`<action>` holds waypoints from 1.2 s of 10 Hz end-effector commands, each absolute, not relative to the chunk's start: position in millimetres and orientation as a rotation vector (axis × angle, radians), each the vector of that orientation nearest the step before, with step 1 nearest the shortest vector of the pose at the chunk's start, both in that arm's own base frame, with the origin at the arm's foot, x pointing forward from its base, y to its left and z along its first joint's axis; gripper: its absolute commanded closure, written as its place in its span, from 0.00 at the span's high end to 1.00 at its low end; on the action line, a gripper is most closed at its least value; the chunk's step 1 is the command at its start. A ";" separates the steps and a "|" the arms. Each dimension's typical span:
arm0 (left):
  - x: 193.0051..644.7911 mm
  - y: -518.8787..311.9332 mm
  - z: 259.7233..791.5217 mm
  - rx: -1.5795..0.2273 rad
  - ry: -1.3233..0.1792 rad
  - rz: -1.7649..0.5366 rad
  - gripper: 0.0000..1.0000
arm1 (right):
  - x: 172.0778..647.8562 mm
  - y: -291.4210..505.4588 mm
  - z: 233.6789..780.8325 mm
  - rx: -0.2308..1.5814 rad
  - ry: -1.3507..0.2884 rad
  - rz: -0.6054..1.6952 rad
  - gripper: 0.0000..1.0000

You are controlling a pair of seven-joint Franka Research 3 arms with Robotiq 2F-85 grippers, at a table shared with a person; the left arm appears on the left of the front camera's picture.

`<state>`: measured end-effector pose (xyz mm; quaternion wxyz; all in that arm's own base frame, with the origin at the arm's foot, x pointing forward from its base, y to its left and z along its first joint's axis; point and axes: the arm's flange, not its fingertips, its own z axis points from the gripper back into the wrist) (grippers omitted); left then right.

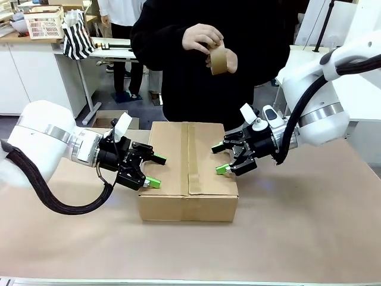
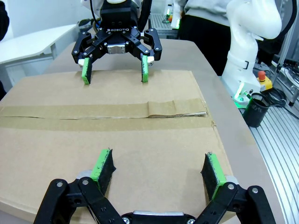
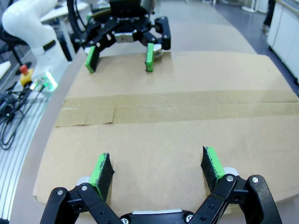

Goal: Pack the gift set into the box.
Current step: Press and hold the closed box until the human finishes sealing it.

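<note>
The box (image 1: 188, 173) stands in the middle of the table with its flaps shut and brown tape (image 2: 103, 112) along the top seam. My left gripper (image 1: 156, 171) is open at the box's left top edge, its green pads over the cardboard (image 2: 159, 170). Opposite it, my right gripper (image 1: 219, 159) is open over the right top edge (image 3: 158, 170). Each wrist view shows the other gripper across the box top (image 2: 115, 74) (image 3: 120, 58). The person at the far side holds a roll of brown tape (image 1: 218, 59) in both hands. The gift set is hidden.
A smaller brown carton (image 1: 110, 121) sits behind my left arm. Brown paper covers the table (image 1: 297, 226). A black cup (image 2: 256, 109) and a stop button (image 2: 261, 80) stand off the table's side. There is free room in front of the box and to its right.
</note>
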<state>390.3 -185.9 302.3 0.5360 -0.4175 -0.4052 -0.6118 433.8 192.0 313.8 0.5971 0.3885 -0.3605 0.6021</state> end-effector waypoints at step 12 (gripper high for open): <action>389.3 -185.5 301.9 -0.982 -0.971 -1.470 1.00 | 433.0 192.2 311.8 0.898 -0.834 1.398 1.00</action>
